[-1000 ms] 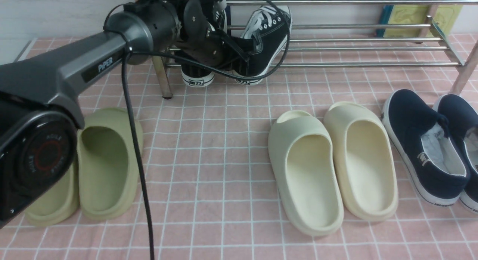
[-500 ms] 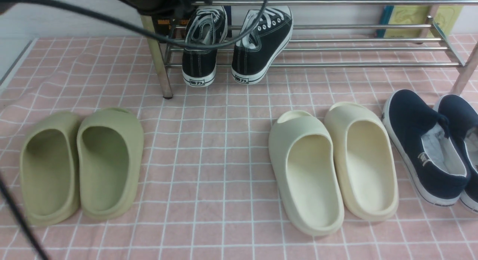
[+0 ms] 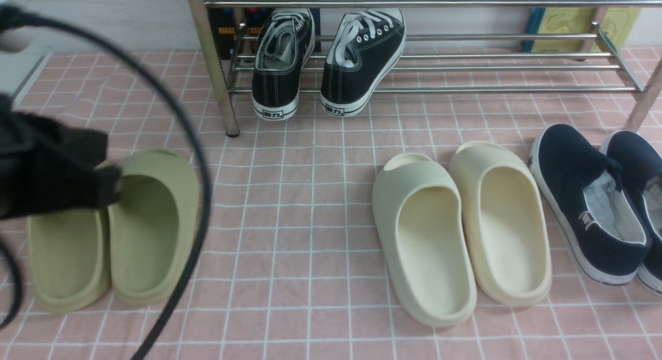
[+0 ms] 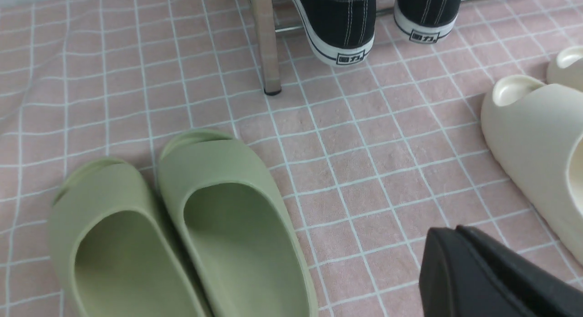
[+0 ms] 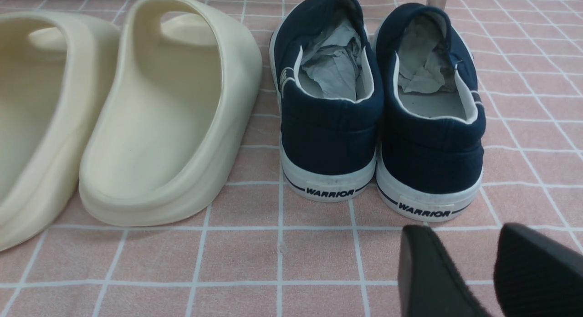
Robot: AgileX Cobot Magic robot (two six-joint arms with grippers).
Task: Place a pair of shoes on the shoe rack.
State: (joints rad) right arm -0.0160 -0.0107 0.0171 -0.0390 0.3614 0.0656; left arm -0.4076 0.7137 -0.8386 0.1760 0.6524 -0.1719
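Observation:
The two black sneakers with white laces, the left one (image 3: 282, 60) and the right one (image 3: 362, 60), rest on the lowest tier of the chrome shoe rack (image 3: 491, 68), at its left end. Their heels stick out over the front bar and the right one leans sideways. Their heels also show in the left wrist view (image 4: 339, 16) beside a rack post (image 4: 266, 43). My left gripper (image 4: 448, 235) is shut and empty, above the pink cloth near the olive slides; its arm is a dark blur (image 3: 51, 168). My right gripper (image 5: 464, 237) is open and empty, in front of the navy slip-ons.
Olive slides (image 3: 145, 225) lie front left, cream slides (image 3: 465, 225) in the middle, navy slip-ons (image 3: 584, 199) at the right. A black cable (image 3: 201, 158) loops over the left side. Books stand behind the rack.
My left arm has pulled back from the sneakers on the rack and now hangs high at the left over the olive slides. The sneakers stay on the rack.

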